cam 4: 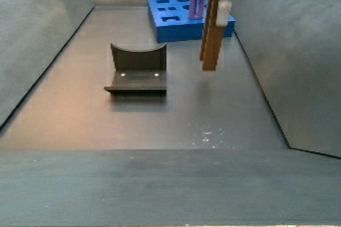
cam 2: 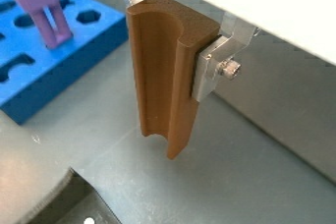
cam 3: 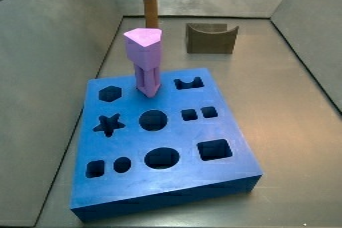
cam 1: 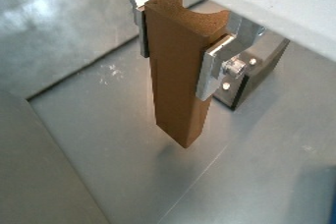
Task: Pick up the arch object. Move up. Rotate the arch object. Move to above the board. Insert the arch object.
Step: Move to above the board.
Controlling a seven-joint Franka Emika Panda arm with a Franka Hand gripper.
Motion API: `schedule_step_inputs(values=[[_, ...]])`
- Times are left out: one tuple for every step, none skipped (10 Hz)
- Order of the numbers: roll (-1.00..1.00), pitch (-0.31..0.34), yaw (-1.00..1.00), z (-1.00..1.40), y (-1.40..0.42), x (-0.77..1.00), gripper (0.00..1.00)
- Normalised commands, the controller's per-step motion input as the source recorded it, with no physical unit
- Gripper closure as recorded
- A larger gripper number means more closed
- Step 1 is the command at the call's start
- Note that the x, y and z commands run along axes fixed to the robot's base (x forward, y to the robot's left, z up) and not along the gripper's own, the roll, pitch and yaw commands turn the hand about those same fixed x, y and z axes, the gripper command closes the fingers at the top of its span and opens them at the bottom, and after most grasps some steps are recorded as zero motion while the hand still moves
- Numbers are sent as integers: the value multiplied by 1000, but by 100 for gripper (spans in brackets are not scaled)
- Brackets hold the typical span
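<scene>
One tall wooden arch object [cam 2: 165, 76] is held upright, clear of the grey floor, its long axis vertical and its grooved end uppermost. The gripper [cam 1: 182, 39] is clamped on it near the top, silver fingers [cam 2: 210, 66] pressed flat against opposite sides. It is judged rigid, light and smooth, so the flat faces suit the grip best. In a side view it hangs at twelve o'clock from the blue board [cam 3: 163, 137], behind the purple peg [cam 3: 144, 62], with a dark notched block [cam 4: 136, 70] nearby.
</scene>
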Motion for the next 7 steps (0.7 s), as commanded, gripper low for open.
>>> schedule_step_inputs(values=[[4,38,23,1000,-43,-62,100],[5,46,23,1000,-43,-55,100],[6,59,22,1000,-43,-44,100],[5,73,22,1000,-42,-33,100],[5,84,22,948,-37,-16,100],[4,91,23,783,-31,-3,100],[4,93,23,617,-25,5,100]])
